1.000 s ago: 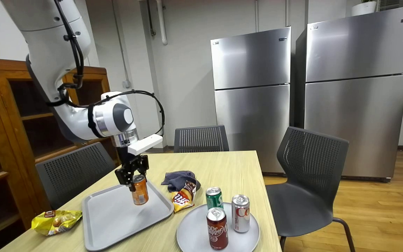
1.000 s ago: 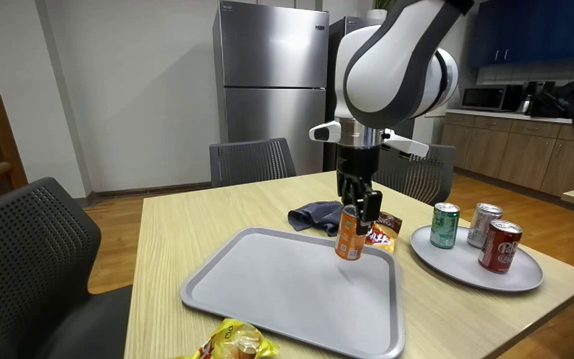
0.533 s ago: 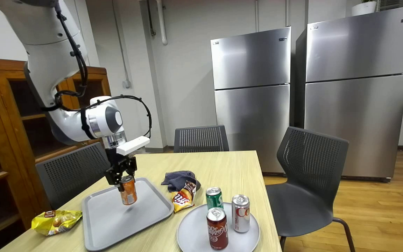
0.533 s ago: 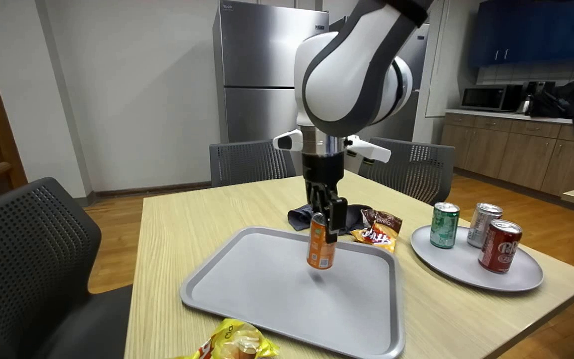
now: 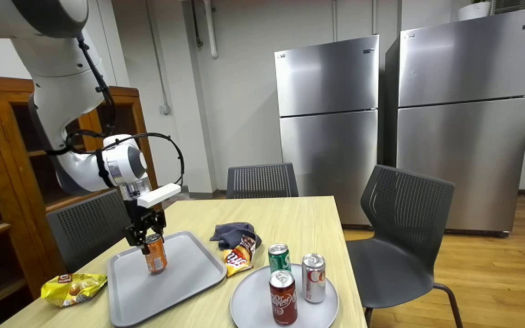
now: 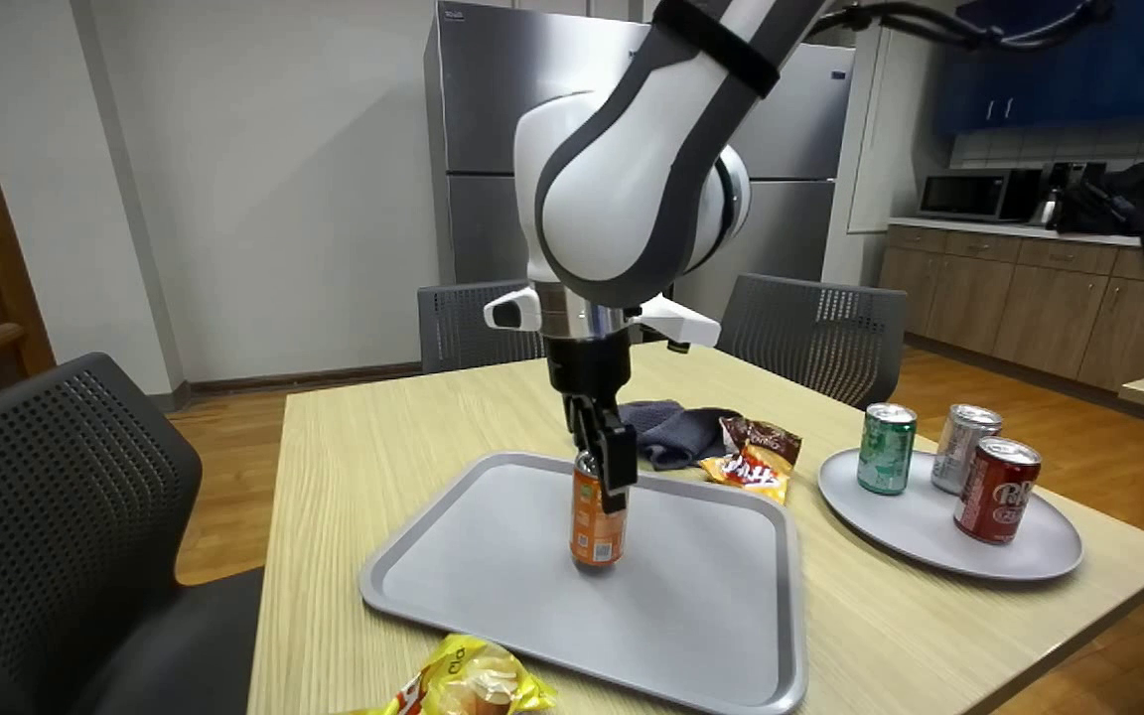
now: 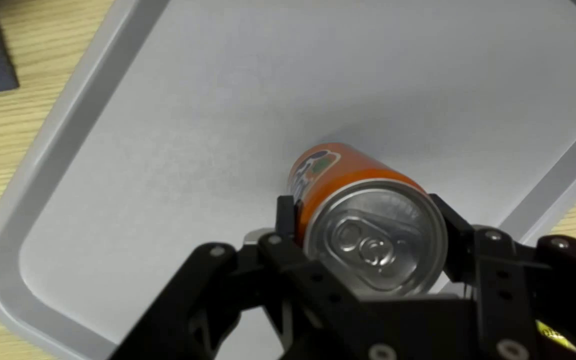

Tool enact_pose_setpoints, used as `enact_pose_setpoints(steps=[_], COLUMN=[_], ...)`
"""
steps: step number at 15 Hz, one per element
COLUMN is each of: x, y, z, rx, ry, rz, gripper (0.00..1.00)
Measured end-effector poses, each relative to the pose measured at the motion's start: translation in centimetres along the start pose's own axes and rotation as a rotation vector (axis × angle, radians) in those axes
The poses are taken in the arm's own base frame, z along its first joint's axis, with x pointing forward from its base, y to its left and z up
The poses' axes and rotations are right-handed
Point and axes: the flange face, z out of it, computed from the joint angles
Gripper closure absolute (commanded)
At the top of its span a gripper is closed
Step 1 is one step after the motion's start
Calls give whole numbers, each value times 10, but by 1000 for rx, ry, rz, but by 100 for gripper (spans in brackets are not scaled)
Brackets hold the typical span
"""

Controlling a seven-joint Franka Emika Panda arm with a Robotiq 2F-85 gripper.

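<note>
One orange can (image 6: 596,538) sits between the two jaws of the gripper (image 7: 366,222). The jaws are part-way open, just as wide as the can, and they have hold of it up near its top. One black finger (image 7: 286,217) is on each side, and the shiny lid (image 7: 375,240) shows in between. The can stands about straight up over the middle of one gray tray (image 6: 493,576), well in from all four edges. I can't tell if its bottom touches the tray or hangs just over it.

The tray rests on one wooden table (image 6: 354,477). On one round gray plate (image 6: 915,531) stand one green can (image 6: 887,452), one silver can (image 6: 954,452) and one dark red can (image 6: 995,497), so with the orange one there are four cans in all. The plate is near an edge of the table, by a corner. One yellow bag (image 5: 74,289) lies just beside an edge of the tray, and one orange and brown bag (image 5: 240,257) lies just beside a corner of it, so that makes two bags. One dark cloth (image 5: 233,233) is right next to the second bag. Three chairs (image 5: 262,181) and two silver fridges (image 5: 328,136) show in both exterior views.
</note>
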Motion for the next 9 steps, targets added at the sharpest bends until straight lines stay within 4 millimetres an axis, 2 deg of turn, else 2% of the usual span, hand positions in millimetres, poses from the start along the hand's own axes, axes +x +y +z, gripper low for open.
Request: enact_pose_setpoints(steps=[7,8,9], x=[20,20,20], y=[-2,-2,-3], z=[6,6,6], rx=[17,17,19], ry=[-22,-22,-23], rz=[-2,-2,-2], gripper=[62,12,10])
